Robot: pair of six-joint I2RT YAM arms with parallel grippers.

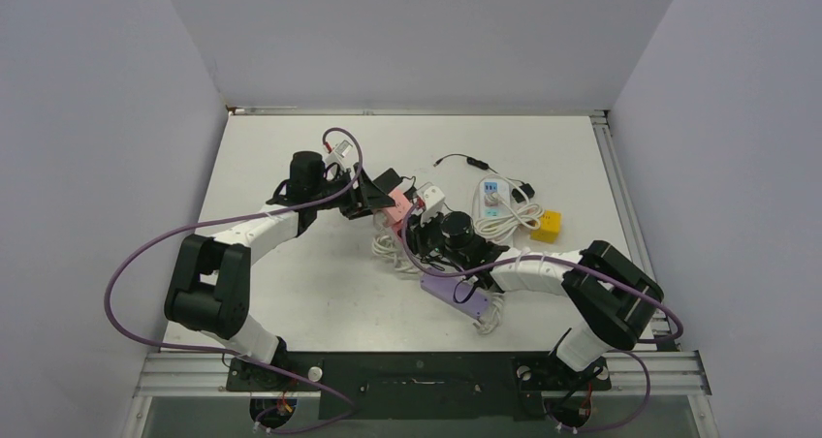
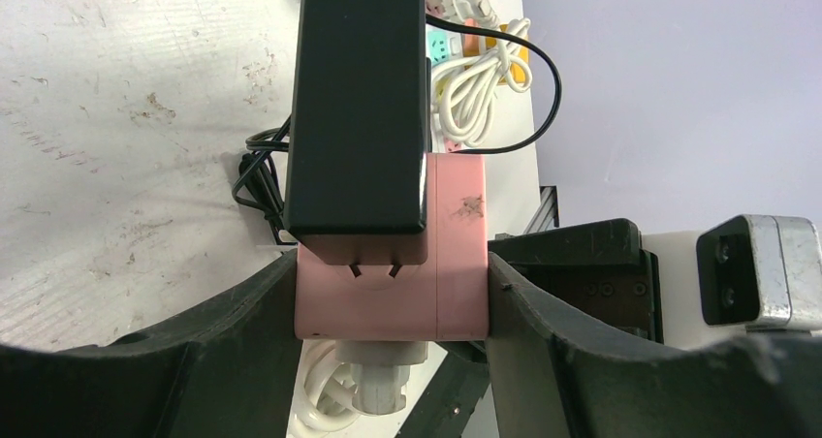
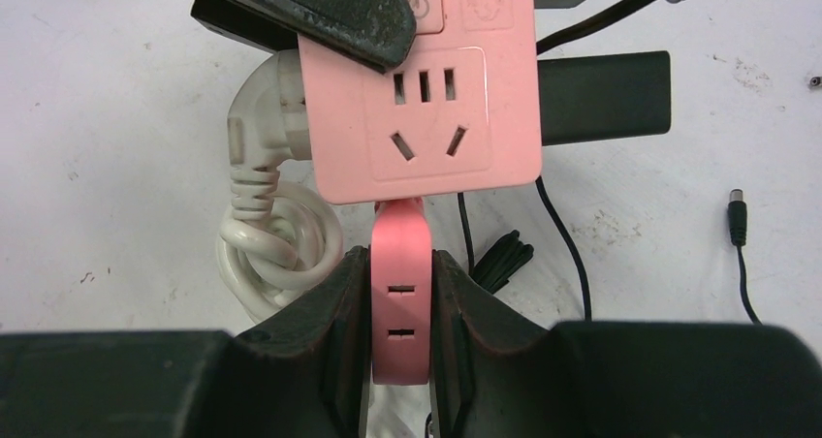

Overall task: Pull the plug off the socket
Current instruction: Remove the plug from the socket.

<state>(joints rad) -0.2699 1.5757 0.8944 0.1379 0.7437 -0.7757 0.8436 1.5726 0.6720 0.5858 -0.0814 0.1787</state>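
A pink cube socket (image 2: 451,254) is clamped between my left gripper's (image 2: 391,288) two fingers; from above it shows at mid-table (image 1: 397,203). Below the socket (image 3: 426,109), a flat pink plug (image 3: 400,254) with two slots sits against its lower face, and my right gripper (image 3: 400,297) is shut on that plug's sides. A black adapter (image 2: 359,99) is plugged into another face. A white plug (image 3: 262,109) with a thick cord enters the socket's left side. One left finger (image 3: 320,12) crosses the socket's top corner.
A coiled white cord (image 3: 276,254) and a black cable bundle (image 3: 499,259) lie under the socket. A purple power strip (image 1: 456,296) lies near the right arm. A white power strip (image 1: 494,203) and a yellow block (image 1: 548,227) sit to the right. A loose barrel jack (image 3: 737,215) lies nearby.
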